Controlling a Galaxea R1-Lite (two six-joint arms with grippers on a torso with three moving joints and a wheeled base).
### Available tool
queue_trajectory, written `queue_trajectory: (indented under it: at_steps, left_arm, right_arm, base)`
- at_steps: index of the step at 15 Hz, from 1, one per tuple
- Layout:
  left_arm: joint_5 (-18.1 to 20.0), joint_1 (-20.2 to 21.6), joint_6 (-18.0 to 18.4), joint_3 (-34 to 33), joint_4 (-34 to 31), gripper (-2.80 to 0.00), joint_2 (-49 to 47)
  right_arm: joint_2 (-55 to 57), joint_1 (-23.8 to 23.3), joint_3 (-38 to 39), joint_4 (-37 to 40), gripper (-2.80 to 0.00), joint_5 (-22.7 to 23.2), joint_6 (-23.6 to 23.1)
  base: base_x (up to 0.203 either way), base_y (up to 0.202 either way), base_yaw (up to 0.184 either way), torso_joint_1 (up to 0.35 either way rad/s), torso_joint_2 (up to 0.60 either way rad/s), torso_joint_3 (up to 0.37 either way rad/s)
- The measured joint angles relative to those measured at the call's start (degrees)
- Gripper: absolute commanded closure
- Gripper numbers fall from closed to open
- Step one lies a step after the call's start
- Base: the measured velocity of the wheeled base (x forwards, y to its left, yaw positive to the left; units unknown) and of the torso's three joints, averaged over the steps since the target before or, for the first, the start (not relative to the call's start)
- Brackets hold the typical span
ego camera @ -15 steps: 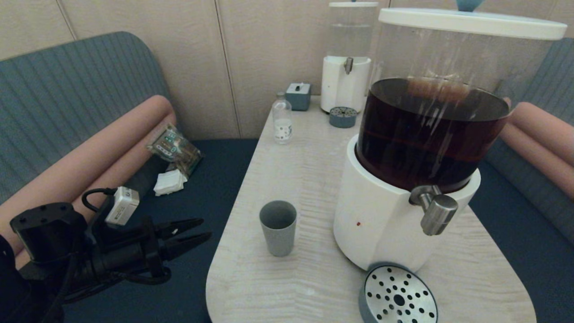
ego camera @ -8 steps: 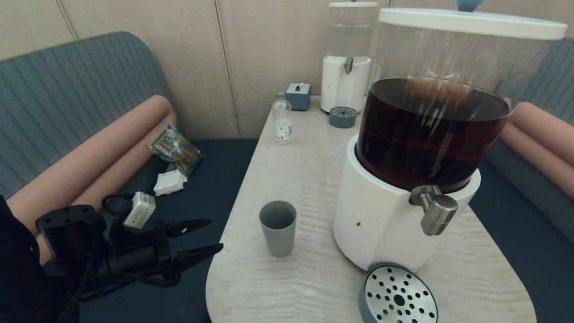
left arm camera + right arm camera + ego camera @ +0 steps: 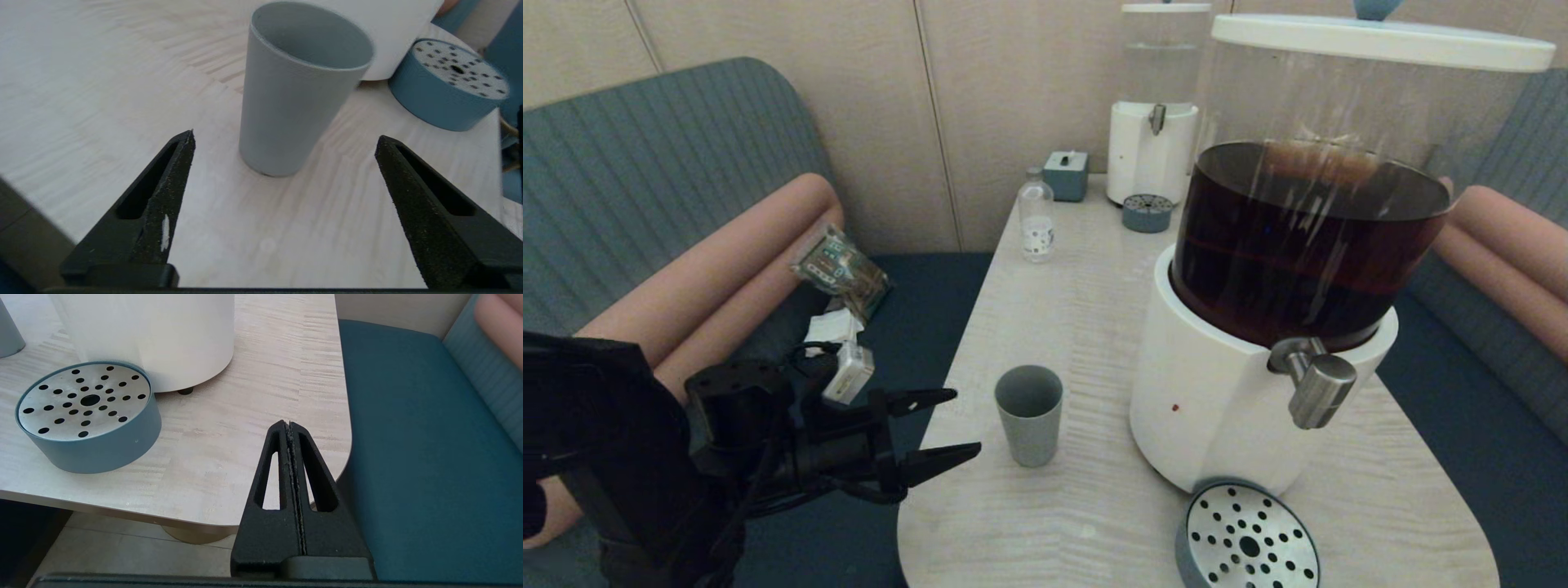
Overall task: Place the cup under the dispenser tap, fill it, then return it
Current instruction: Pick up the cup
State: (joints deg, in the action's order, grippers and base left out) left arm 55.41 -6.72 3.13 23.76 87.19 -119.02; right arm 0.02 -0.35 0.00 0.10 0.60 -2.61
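You are at the reach step: your left end effector is spread wide, just short of the cup. Next, straddle the cup on the counter and clench; your right end effector sits clenched and empty.

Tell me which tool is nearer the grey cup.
Left. The left tool sits open just short of the cup. The right tool is shut, off the table's corner beyond the drip tray.

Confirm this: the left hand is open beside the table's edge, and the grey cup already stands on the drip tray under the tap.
Not quite. The cup stands on the bare table, left of the dispenser and apart from the drip tray beneath the tap; the head view shows it. The left hand is indeed open beside the table's edge.
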Motion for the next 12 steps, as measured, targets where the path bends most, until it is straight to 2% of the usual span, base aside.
queue_trajectory:
  at_steps: [12]
  left_arm:
    - [-3.06,-7.88,-1.77,9.19,-0.01,-2.80,-7.37]
  right_arm:
    - [0.00,0.00,0.00,-0.02,0.00,0.00,0.00]
  base:
    - [0.000,0.000,0.000,0.000,0.00,0.000]
